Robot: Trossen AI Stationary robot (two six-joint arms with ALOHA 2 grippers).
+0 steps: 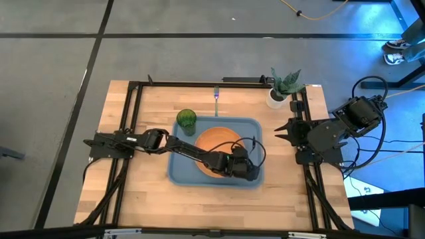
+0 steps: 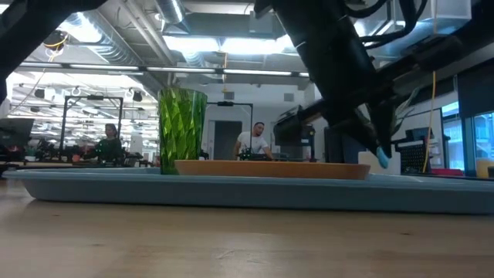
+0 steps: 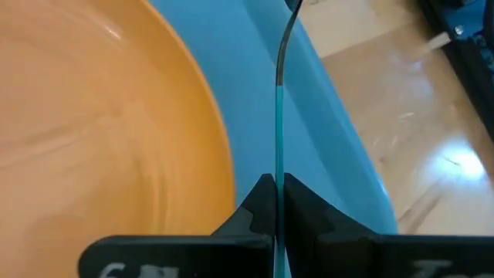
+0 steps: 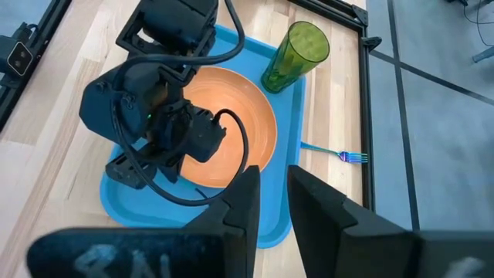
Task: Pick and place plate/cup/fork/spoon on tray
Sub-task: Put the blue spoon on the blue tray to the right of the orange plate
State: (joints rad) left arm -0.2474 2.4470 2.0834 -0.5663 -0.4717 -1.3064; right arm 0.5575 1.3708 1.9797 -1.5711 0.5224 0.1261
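Note:
The blue-grey tray (image 1: 179, 169) lies mid-table with the orange plate (image 1: 211, 141) on it. The green cup (image 1: 186, 120) stands at the tray's far left corner; the low view (image 2: 182, 131) shows it too. The fork (image 1: 216, 96) lies on the wood beyond the tray's far edge. My left gripper (image 1: 249, 169) reaches over the tray's near right part, beside the plate, shut on the spoon (image 3: 279, 154). The spoon's dark bowl is cut off at the picture's edge. My right gripper (image 4: 274, 193) waits open at the table's right side. My left gripper pinches the spoon's teal handle (image 3: 278, 181) between its two fingers. The spoon runs forward along the fingers, its dark neck (image 3: 283, 46) out over the tray strip between the plate and the right rim. The handle's free end (image 2: 382, 160) sticks out below the gripper, above the tray floor.
A white pot with a green plant (image 1: 282, 89) stands at the far right corner. Black frame rails (image 1: 133, 133) run along the table's left, far and right sides. Bare wood lies near of the tray. People show in the room behind (image 2: 251, 143).

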